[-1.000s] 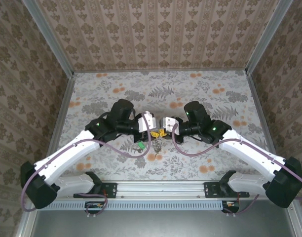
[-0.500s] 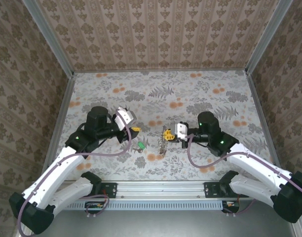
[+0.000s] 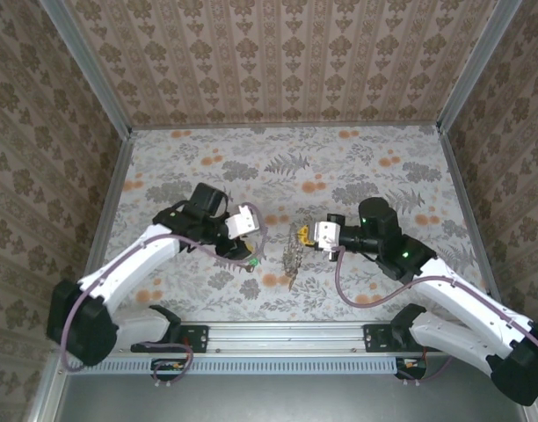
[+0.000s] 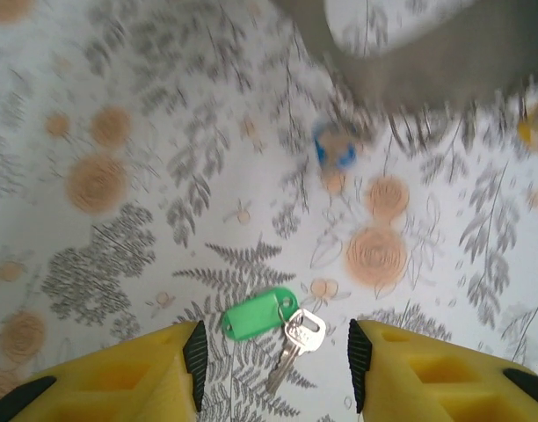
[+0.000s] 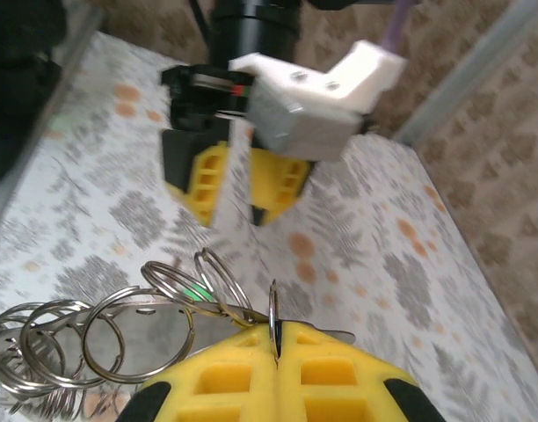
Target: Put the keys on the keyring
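Left wrist: next we close the spread left end effector point(image 4: 273, 352) on the green key point(image 4: 260, 315); right end effector point(image 5: 276, 347) pinches the keyring point(image 5: 137, 338).

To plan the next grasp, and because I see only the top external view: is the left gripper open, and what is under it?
Observer: Left wrist view: the left gripper is open, and a green-tagged key lies on the table between its fingers, touching neither.
Operator: And the other arm, what does it hold?
Observer: Right wrist view: the right gripper is shut on a thin metal ring of the keyring; more rings hang beside it.
Operator: Any second key?
Observer: Left wrist view: a blurred blue tag shows farther ahead; on the table or on the rings, I cannot tell.
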